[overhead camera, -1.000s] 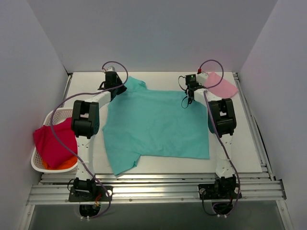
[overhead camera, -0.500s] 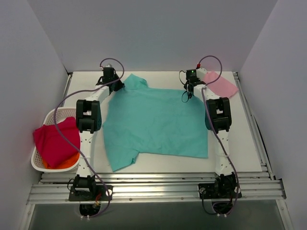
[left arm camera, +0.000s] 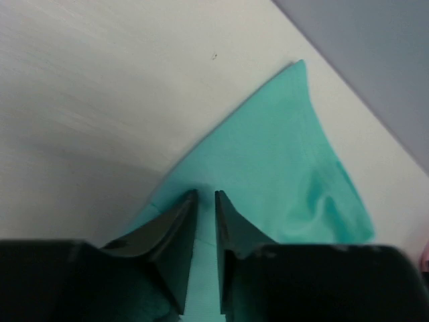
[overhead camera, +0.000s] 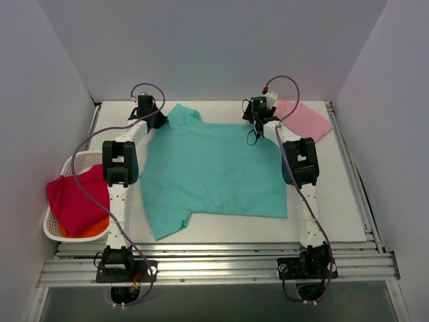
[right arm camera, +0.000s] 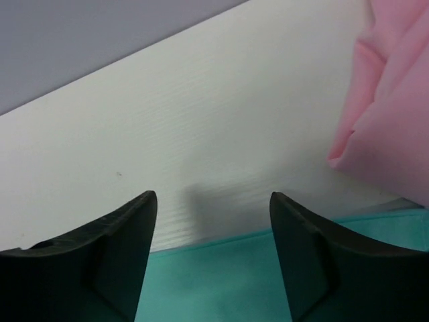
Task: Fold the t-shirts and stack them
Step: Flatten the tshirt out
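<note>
The teal shirt (overhead camera: 211, 171) lies spread across the surface (overhead camera: 335, 194). The left jaws pinch its far left edge. The right jaws gape over its far right edge, beside the pink shirt (overhead camera: 305, 119).

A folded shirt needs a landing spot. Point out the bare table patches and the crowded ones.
Widest: white table right of the right arm, nearer than the folded pale pink t-shirt. Narrow strip along the near hem of the spread teal-green t-shirt. Crowded: far edge, where left gripper and right gripper meet that shirt; left side, by the white lattice basket.
</note>
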Available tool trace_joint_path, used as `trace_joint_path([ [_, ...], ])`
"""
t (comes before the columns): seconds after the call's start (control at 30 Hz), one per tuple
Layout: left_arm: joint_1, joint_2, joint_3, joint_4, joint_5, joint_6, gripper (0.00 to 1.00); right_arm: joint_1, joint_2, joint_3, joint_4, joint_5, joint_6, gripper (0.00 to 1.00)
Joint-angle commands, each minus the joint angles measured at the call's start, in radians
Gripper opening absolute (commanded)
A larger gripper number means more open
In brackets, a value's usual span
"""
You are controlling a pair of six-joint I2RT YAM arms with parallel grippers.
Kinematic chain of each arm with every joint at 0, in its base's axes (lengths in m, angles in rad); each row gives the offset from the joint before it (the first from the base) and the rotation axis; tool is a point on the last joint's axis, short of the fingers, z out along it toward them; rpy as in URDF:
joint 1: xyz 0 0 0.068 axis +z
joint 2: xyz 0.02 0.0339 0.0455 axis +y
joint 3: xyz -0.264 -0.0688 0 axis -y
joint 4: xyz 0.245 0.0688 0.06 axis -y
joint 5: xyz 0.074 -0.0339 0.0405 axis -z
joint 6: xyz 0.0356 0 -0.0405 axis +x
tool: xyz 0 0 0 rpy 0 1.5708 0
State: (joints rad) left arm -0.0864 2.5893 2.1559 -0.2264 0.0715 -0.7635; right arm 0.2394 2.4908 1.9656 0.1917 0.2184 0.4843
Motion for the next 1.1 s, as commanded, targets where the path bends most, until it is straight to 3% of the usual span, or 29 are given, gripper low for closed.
trace_joint_path([
  [0.0, 0.034, -0.046, -0.074, 0.05, -0.036, 0.007, 0.35, 0.032, -0.14, -0.025, 0.104, 0.071, -0.056, 0.66],
  [0.07, 0.034, -0.092, -0.134, 0.204, -0.009, 0.036, 0.57, 0.04, -0.202, -0.127, 0.152, 0.127, -0.078, 0.72],
  [0.1, 0.034, -0.142, -0.163, 0.272, -0.006, 0.047, 0.83, 0.052, -0.274, -0.169, 0.207, 0.146, -0.084, 0.73],
  [0.17, 0.036, -0.187, -0.209, 0.352, 0.005, 0.076, 0.97, 0.07, -0.388, -0.302, 0.262, 0.231, -0.104, 0.74],
  [0.3, 0.045, -0.351, -0.287, 0.427, 0.037, 0.102, 0.94, 0.138, -0.572, -0.516, 0.379, 0.39, -0.163, 0.78],
  [0.43, 0.036, -0.591, -0.531, 0.507, -0.005, 0.118, 0.94, 0.184, -0.713, -0.637, 0.267, 0.458, -0.093, 0.74],
  [0.6, -0.061, -0.939, -0.824, 0.179, -0.297, 0.145, 0.94, 0.25, -0.984, -0.945, 0.193, 0.453, 0.048, 0.72],
  [0.67, -0.096, -1.009, -0.91, 0.092, -0.34, 0.116, 0.94, 0.316, -1.108, -1.046, 0.196, 0.496, 0.124, 0.74],
  [0.87, -0.352, -1.195, -1.152, -0.14, -0.657, 0.053, 0.94, 0.561, -1.332, -1.241, -0.051, 0.65, 0.368, 0.93],
  [0.9, -0.468, -1.269, -1.221, -0.19, -0.735, 0.006, 0.94, 0.665, -1.348, -1.251, -0.107, 0.688, 0.405, 0.97],
  [1.0, -0.698, -1.443, -1.286, -0.232, -1.054, -0.034, 0.93, 0.814, -1.373, -1.243, -0.343, 0.808, 0.575, 0.98],
  [1.03, -0.842, -1.481, -1.326, -0.228, -1.146, -0.046, 0.86, 0.836, -1.37, -1.219, -0.401, 0.838, 0.62, 0.98],
  [1.07, -0.895, -1.561, -1.372, -0.171, -1.288, -0.021, 0.79, 0.854, -1.357, -1.203, -0.526, 0.848, 0.714, 0.98],
])
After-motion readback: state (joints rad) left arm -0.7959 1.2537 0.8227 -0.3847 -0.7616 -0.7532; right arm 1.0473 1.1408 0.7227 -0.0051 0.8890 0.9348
